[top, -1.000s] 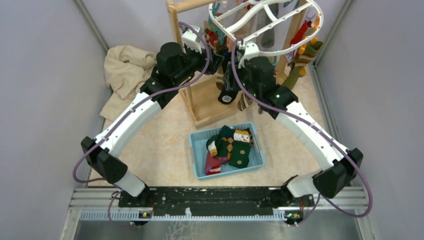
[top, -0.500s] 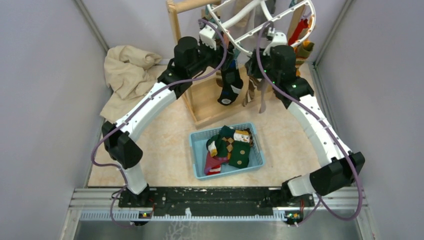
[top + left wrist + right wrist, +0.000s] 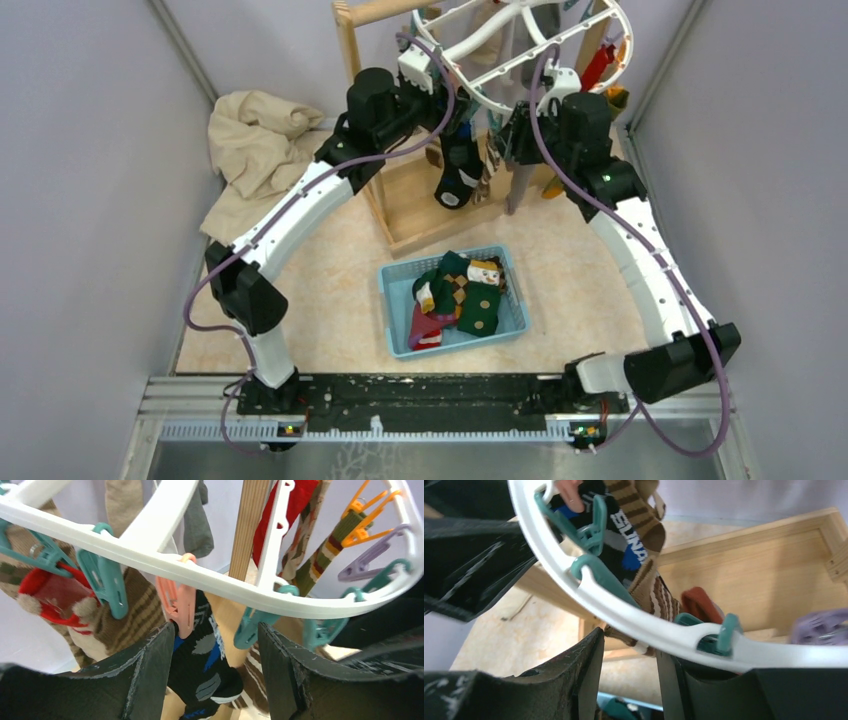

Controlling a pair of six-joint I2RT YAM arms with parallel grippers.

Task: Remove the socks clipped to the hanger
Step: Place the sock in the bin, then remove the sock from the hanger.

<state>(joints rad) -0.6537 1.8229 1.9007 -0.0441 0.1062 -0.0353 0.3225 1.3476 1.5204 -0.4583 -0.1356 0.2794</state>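
Observation:
The white hanger [image 3: 520, 40] hangs at the top of the wooden stand, with teal, pink and orange clips. Its rim also shows in the left wrist view [image 3: 200, 570] and the right wrist view [image 3: 624, 615]. My left gripper [image 3: 215, 645] is open just under the rim. A black sock with blue and grey marks [image 3: 210, 665] hangs between its fingers from a pink clip [image 3: 177, 600]. My right gripper [image 3: 629, 655] is open and empty under the rim, its tips beside a brown striped sock [image 3: 654, 595]. More socks [image 3: 135, 615] hang around.
A blue basket [image 3: 392, 300] on the floor holds several socks [image 3: 465, 295]. The light wooden stand [image 3: 400, 200] has its base under the hanger. A large beige cloth [image 3: 250, 140] lies at the left wall. Grey walls close in on both sides.
Both arms have reached farther back to the hanger. The right gripper moved to the right under the rim. The hanger has tilted and shifted slightly.

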